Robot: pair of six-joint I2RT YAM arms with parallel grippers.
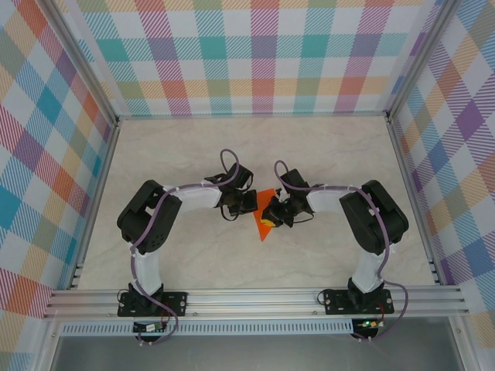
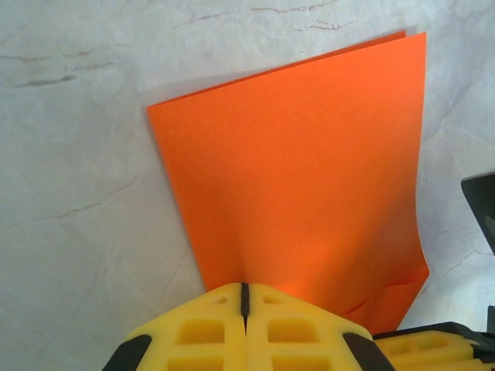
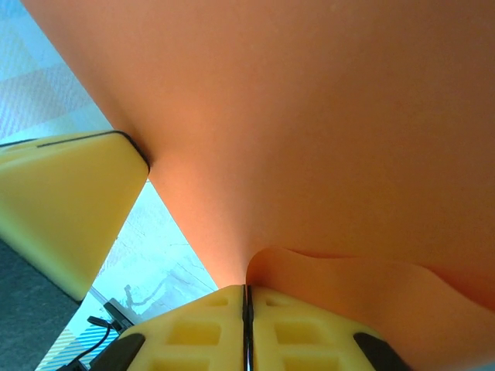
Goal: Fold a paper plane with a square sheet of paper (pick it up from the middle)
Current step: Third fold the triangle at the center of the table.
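Square sheet of paper [image 2: 309, 170], apparently folded once, pinched mid-frame by left gripper [image 2: 244, 292] and right gripper [image 3: 247, 292]; nose and wing folds seemingly remain.

The left arm [image 1: 151, 232] and right arm [image 1: 371, 232] had white links and bulky black joints, each trailed by a purple cable [image 1: 220, 160]. The left pincer [image 2: 244, 287] and right pincer [image 3: 247, 290] wore blocky yellow fingers [image 2: 203, 331] with square recesses.

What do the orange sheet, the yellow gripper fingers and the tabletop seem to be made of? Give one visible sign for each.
Orange sheet: thin matte paper; it buckles and shows a doubled edge. Left gripper fingers: likely moulded plastic, matte, with recessed pockets. Tabletop: marble-look, veined; real stone or laminate unclear.
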